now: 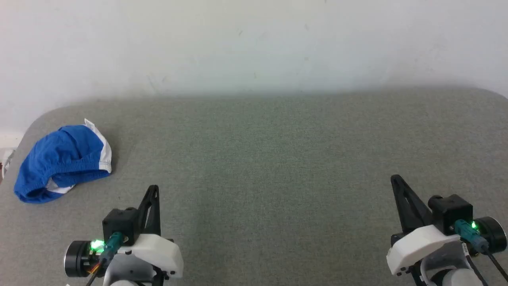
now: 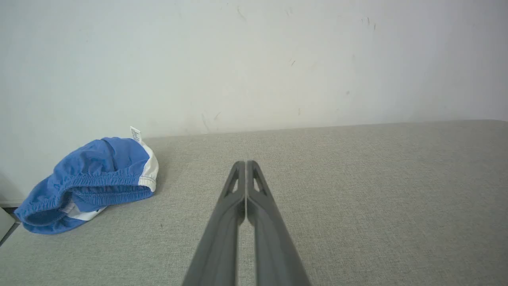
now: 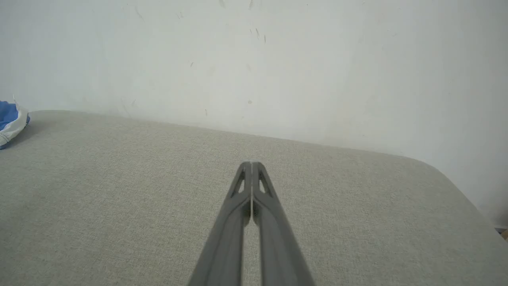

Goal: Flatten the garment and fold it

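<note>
The blue shorts (image 1: 63, 161) lie in a soft, bunched-up heap at the far left of the grey table (image 1: 278, 159), close to its left edge and rounded corner, not far from the white wall (image 1: 254, 39). They are not flat yet. The heap is longer than it is wide. In the head view its long way slants from the near left up to the far right, where the white band (image 1: 105, 153) curls around the end and a small label (image 2: 135, 134) sticks up. The left gripper (image 1: 154, 188) is the nearer one by a lot: the shorts sit ahead of it and off to its left, near but not touching. Its two dark fingers are pressed tight together and hold nothing. The right gripper (image 1: 395, 178) is well apart from the shorts, across most of the table, and its fingers are pressed together too, with nothing between them. I think the left arm should go first, swinging left and forward, and it must spread its fingers before it can pinch the cloth. The right arm has a long way to cross to help pull the shorts flat.
</note>
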